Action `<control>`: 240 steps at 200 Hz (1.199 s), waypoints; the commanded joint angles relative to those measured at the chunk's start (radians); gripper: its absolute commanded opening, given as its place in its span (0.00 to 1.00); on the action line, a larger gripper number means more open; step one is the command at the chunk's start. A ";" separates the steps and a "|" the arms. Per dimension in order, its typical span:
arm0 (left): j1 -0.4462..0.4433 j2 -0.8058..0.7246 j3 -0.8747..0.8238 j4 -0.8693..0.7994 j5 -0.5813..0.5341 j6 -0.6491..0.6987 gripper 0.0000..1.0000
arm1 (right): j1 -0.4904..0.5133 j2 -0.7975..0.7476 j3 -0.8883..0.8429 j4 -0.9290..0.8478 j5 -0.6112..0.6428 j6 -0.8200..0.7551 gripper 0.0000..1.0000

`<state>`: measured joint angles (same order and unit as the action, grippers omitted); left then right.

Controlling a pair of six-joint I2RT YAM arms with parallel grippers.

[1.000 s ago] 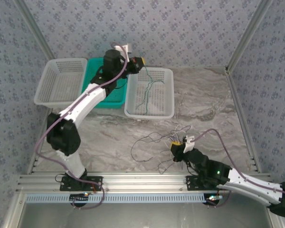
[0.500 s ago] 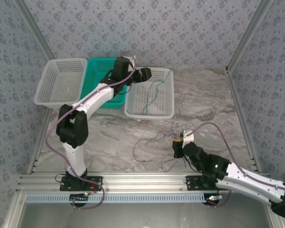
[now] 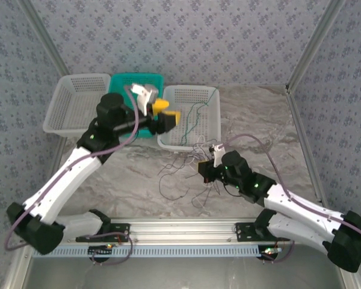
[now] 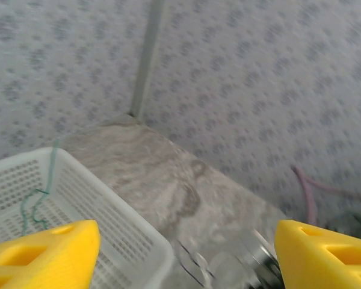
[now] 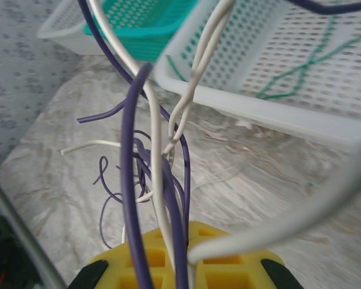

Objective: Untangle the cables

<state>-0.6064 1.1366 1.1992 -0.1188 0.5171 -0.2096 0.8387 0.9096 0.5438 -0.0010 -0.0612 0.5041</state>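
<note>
On the grey marbled table (image 3: pixel 265 120): a tangle of thin dark purple and cream-white cables (image 3: pixel 183 174), one claw closed on it.

The right gripper (image 3: pixel 203 168) is closed on several strands of this tangle, just in front of the white perforated plastic basket (image 3: pixel 174 144); the strands rise from between its yellow fingers (image 5: pixel 117 268), and the rest lies loose on the table to its left. A thin green cable (image 3: pixel 195 114) lies apart, inside that basket. The left gripper (image 3: pixel 167 112) hangs over the left edge of the same basket, its yellow fingers (image 4: pixel 42 253) spread wide with nothing between them. A teal plastic basket (image 3: pixel 123 84) and a second white basket (image 3: pixel 78 102) stand further left.
</note>
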 commanded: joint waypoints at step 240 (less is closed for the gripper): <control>-0.004 0.070 -0.238 0.068 -0.003 -0.009 0.00 | 0.012 0.145 0.106 0.072 -0.045 -0.071 0.00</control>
<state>-0.6388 1.2724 0.9577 -0.0704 0.5846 -0.1997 0.8494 1.0733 0.6369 0.0864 -0.1768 0.4358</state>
